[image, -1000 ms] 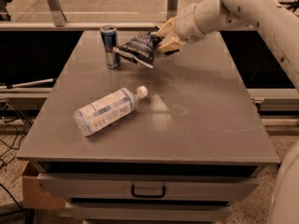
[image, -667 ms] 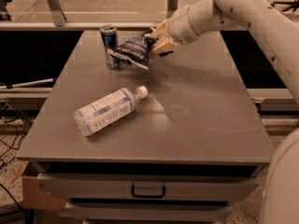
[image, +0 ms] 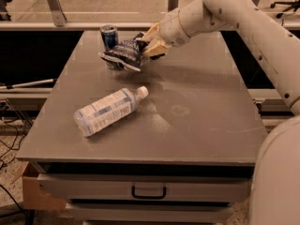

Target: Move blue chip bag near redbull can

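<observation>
- The desk point(image: 201, 107) fills most of the view. Its near edge sits above a drawer point(image: 149, 191), and its far edge lies under a rail.
- The arm point(image: 243, 18) comes in from the right side and reaches across toward the far-left corner.
- The bottle point(image: 105, 112) lies on its side in the near-left part of the desk with its white cap pointing toward the middle. It is well apart from the other things and has no part in the task.
- The bag point(image: 123, 55) is near the far-left corner, just in front of the can. From this view it covers the can's lower part. It seems to hang slightly above the top, though I cannot tell whether its left end touches the can or the desk.
- The can point(image: 108, 35) stands upright close to the far edge, toward the left corner.
- The gripper point(image: 149, 45) is opening at the bag's right end, its fingers letting go of the crinkled foil.
- By my reading, the carry is almost done, since the bag is already beside the can and only the release remains.
- The next move calls for opening the fingers the rest of the way, then drawing back to the right. Any push leftward could tip the slim can.
</observation>
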`<state>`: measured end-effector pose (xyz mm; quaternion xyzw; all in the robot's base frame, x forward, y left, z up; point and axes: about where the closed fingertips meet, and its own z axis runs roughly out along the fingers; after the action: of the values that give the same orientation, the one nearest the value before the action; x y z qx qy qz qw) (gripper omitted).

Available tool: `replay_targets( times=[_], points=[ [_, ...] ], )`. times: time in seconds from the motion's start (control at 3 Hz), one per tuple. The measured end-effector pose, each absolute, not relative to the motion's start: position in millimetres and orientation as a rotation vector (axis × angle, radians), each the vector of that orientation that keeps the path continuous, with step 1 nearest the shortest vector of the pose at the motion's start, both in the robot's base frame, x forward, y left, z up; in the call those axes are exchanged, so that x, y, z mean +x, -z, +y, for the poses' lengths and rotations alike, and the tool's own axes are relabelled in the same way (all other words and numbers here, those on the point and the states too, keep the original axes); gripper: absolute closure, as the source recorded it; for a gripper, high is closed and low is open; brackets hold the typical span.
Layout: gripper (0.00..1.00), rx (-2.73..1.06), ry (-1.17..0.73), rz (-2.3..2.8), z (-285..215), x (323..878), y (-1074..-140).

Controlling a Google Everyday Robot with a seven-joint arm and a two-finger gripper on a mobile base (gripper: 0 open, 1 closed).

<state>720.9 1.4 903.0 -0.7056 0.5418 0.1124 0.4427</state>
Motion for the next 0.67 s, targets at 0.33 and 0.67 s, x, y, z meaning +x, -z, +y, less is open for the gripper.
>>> replay_targets(
  times=[0.33, 0.67],
  points=[
    [0.41, -1.753, -0.302, 1.347, 8.7, 720.3, -898.8],
    [0.18, -1.755, -0.317, 1.348, 14.1, 719.4, -896.6]
  ],
)
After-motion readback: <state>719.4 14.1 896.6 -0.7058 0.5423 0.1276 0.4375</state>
